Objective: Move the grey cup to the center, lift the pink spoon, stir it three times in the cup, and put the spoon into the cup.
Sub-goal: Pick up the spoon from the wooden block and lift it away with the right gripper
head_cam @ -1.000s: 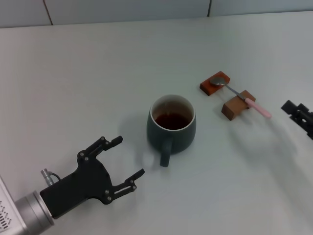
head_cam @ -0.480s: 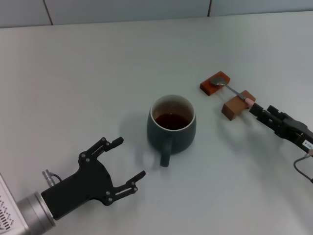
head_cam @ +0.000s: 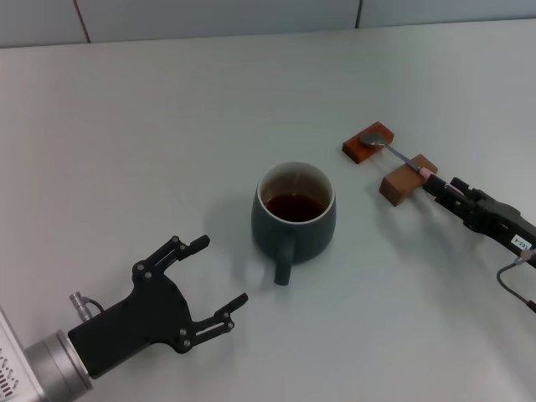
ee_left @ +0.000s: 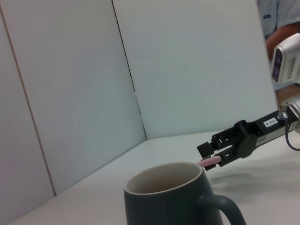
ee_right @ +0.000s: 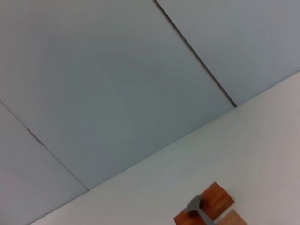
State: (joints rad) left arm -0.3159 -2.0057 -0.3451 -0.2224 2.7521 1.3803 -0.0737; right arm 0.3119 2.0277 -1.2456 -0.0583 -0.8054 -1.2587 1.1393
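Grey cup (head_cam: pixel 293 216) at tabletop (head_cam: pixel 167 126) centre, handle toward robot. Pink spoon (head_cam: pixel 404 158) bridges two wooden blocks (head_cam: pixel 387 164) right of cup. Right claw (head_cam: pixel 441 189) straddles pink handle end, grip state unclear. Left claw (head_cam: pixel 209 276) spread wide, empty, near front-left edge.

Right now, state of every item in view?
grey cup: upright, dark liquid inside, handle toward robot.
pink spoon: lying across two wooden blocks, handle end between right tool fingers.
left tool: open, empty, beside the cup.
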